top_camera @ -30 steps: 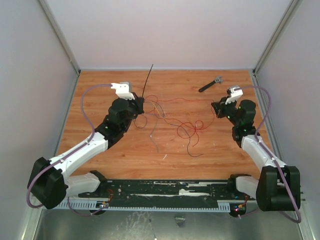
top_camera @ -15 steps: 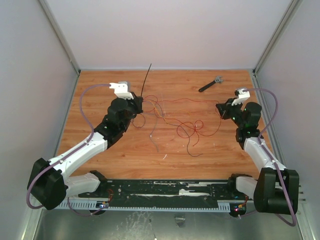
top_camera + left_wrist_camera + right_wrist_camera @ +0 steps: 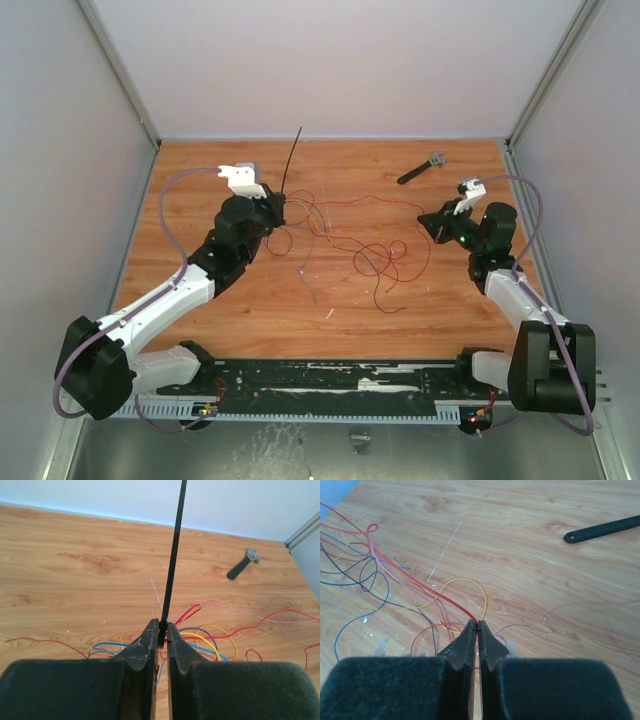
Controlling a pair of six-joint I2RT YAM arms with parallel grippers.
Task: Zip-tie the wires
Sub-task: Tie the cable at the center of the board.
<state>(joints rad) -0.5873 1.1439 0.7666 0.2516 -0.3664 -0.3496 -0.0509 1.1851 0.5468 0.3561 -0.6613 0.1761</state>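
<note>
The wires (image 3: 350, 245) lie as a loose, mostly red tangle across the middle of the wooden table (image 3: 190, 180). My left gripper (image 3: 280, 207) is at their left end, shut on the foot of the zip tie (image 3: 292, 160), a thin black strip pointing up and away. In the left wrist view the zip tie (image 3: 172, 555) rises from between the closed tips of the left gripper (image 3: 163, 627), with coloured wires (image 3: 220, 635) just beyond. My right gripper (image 3: 477, 624) is shut on a red wire (image 3: 420, 582) at the tangle's right end. The same right gripper (image 3: 424, 220) hovers low over the table.
A short black tool with a grey head (image 3: 420, 167) lies at the back right, also visible as the tool (image 3: 242, 565) from the left wrist and as a black handle (image 3: 602, 530) from the right wrist. Grey walls enclose the table on three sides. A cable tray (image 3: 320, 385) runs along the near edge.
The right arm swung right, then came back left, carrying its red wire, which now bows out in a wider loop. The left arm and zip tie barely moved.
</note>
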